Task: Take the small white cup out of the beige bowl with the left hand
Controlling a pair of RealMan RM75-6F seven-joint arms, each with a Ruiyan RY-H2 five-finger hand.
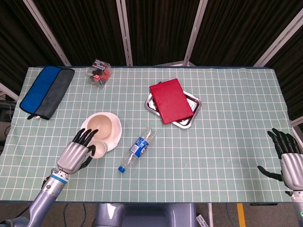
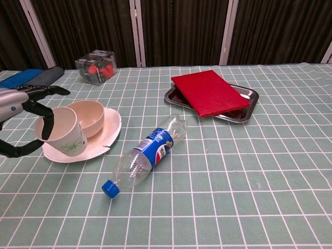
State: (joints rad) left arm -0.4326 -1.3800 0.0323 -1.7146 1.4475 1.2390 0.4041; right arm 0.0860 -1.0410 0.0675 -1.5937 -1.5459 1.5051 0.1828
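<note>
Small white cup [image 2: 59, 131] is out of the beige bowl [image 2: 89, 117] now: your left hand [image 1: 75, 154] has it pinched at the rim, a dark fingertip [image 2: 47, 126] hooked over the lip into its mouth while the thumb presses its outer side and the other fingers stretch out clear of it. In the chest view the cup hangs tilted, mouth toward the hand, over the near-left edge of the white plate [image 2: 98, 146], just beside the bowl and apart from it; you cannot tell whether its base touches the plate. The bowl sits upright on that plate. Your right hand [image 1: 289, 158] is at the table's far right edge, fingers spread and holding nothing. Near the plate a plastic bottle [image 2: 144, 155] with a blue cap lies on its side. Farther back, a red book [image 1: 170, 100] rests across a metal tray [image 1: 195, 101], a clear box [image 1: 99, 72] holds red items, and a folded blue and grey cloth [image 1: 46, 91] lies at the back left corner.
</note>
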